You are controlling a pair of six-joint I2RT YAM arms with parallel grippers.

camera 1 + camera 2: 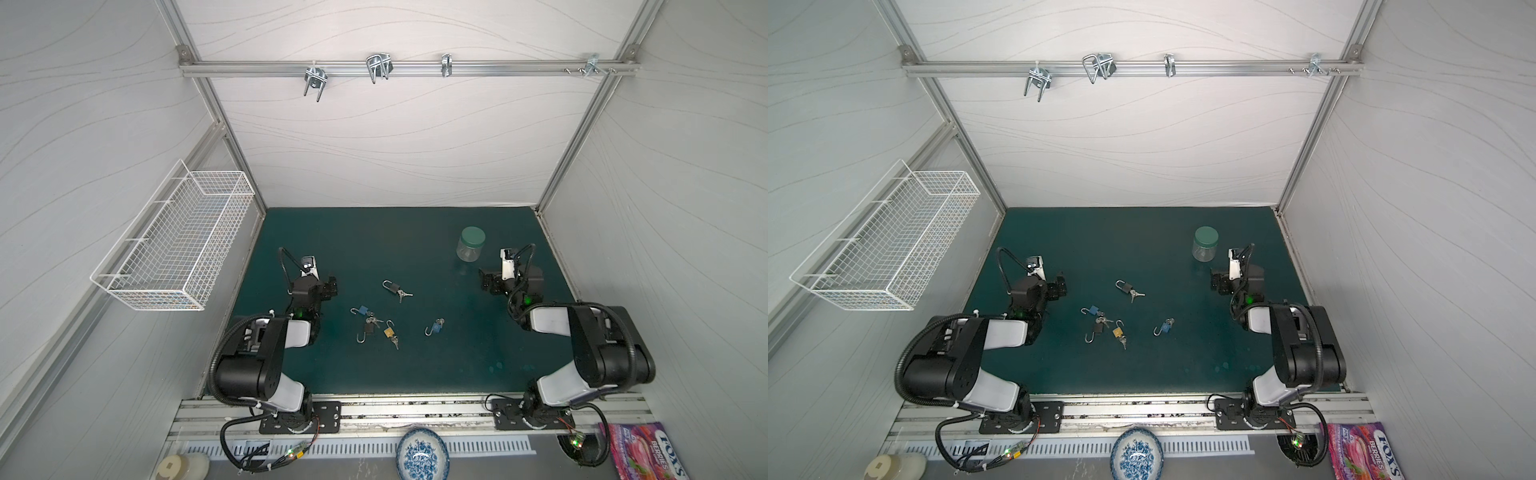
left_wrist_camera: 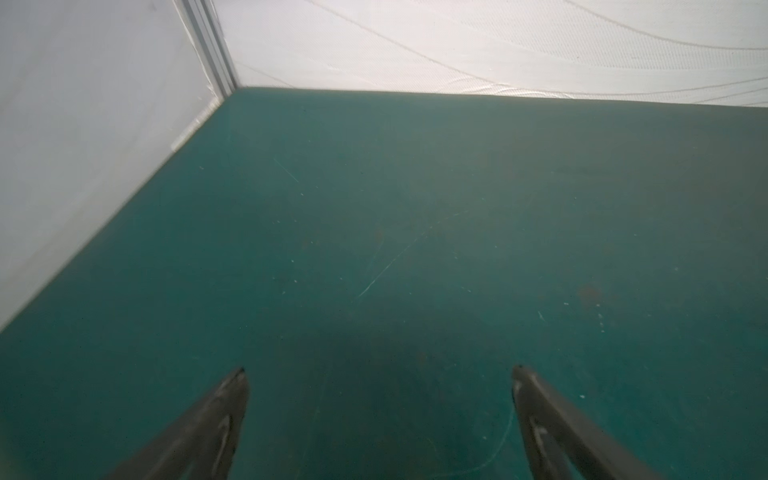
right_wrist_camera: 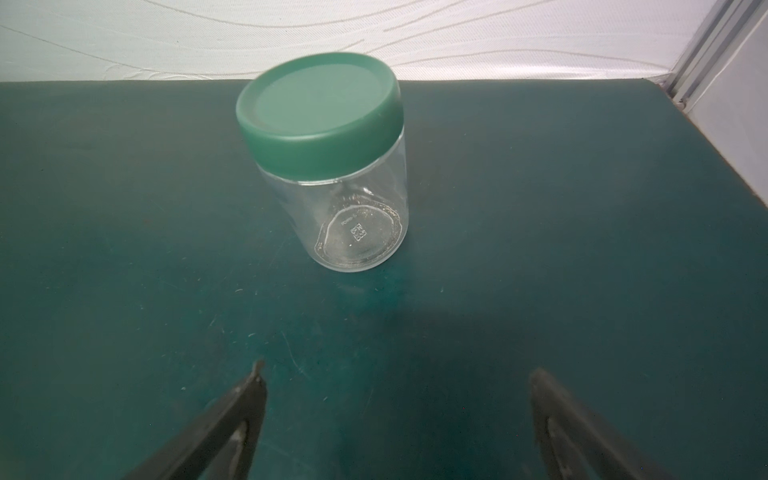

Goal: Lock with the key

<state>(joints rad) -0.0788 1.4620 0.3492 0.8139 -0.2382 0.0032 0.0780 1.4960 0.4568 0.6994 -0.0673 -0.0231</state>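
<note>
"FOX'S BERRIES" reads on a pink sweet bag (image 1: 648,451) at 5 o'clock in both top views, lying off the green surface (image 1: 415,374) beside a blue-patterned dish (image 1: 422,453) at 6 o'clock. An embossed mark on the base of the clear jar (image 3: 353,208), seen in the right wrist view, is too small to read.

Five padlocks lie loose at mid-surface, each with keys beside it:
- the black lock (image 1: 392,287) is at 12 o'clock of the group, its shackle apparently shut and its keys (image 1: 404,295) touching it
- a blue lock (image 1: 362,310), a dark lock (image 1: 365,330) and a gold lock (image 1: 389,331) are bunched close together
- a second blue lock (image 1: 435,327) sits apart at 4 o'clock
- these last four show hooked, open shackles

The left pincer (image 2: 378,374) sits at 9 o'clock of the group and the right pincer (image 3: 395,370) at 3 o'clock. Both are released, jaws wide and grasping nothing, with bare surface between them and the locks.

The jar, under its green lid (image 3: 320,112), stands upright just ahead of the right pincer, at 1 o'clock on the surface. A white wire basket (image 1: 178,245) hangs on the wall at 9 o'clock, and metal hooks (image 1: 378,68) hang on the rail at 12 o'clock.

The locks show only in the top views. The left wrist view takes in scuffed surface and white walls
</note>
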